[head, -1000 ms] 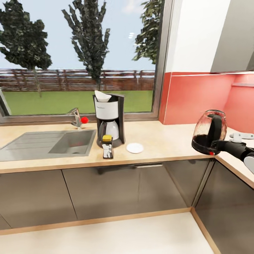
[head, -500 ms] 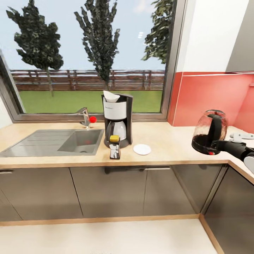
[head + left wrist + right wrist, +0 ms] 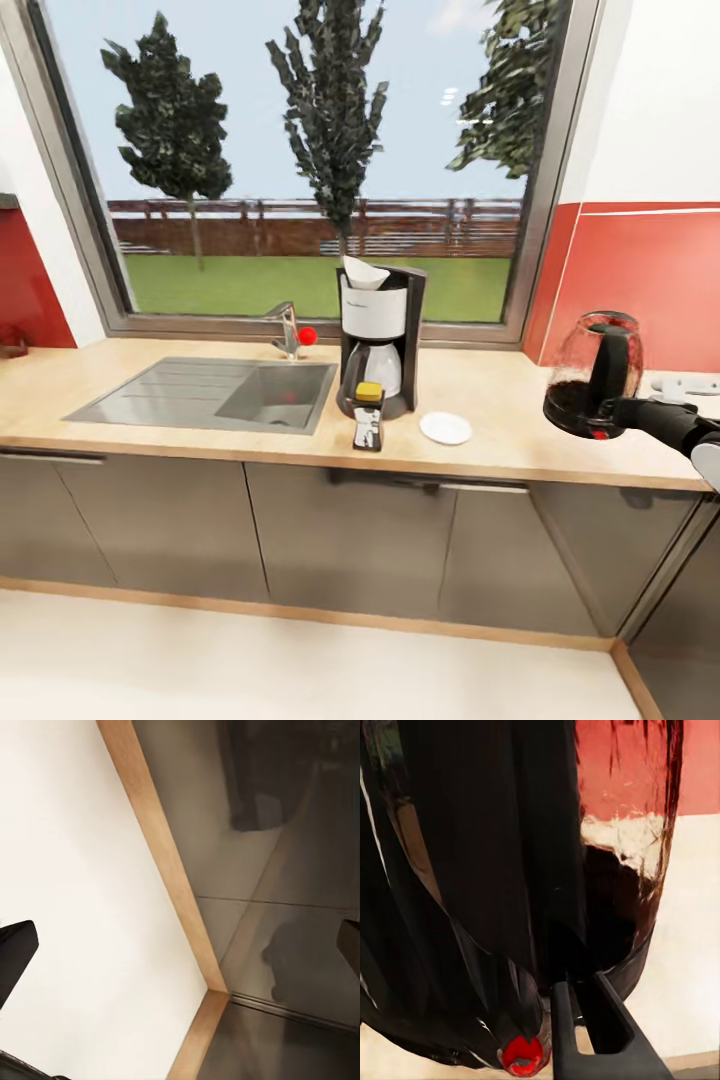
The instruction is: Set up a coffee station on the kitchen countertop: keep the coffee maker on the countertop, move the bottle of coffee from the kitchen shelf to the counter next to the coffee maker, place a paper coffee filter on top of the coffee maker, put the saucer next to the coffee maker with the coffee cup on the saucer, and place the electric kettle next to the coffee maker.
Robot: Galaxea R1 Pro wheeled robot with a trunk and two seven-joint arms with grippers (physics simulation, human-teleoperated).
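The right gripper (image 3: 612,408), pinching the electric kettle (image 3: 592,376) by its handle, is carrying it upright; ideally it lands beyond the saucer (image 3: 445,428), beside the coffee maker (image 3: 380,340).

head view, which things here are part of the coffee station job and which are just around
Part of the job:
coffee maker
paper coffee filter on top of it
bottle of coffee
saucer
electric kettle, held in the right hand
kitchen countertop

Just around:
sink
tap
window
red wall panel
cabinet fronts
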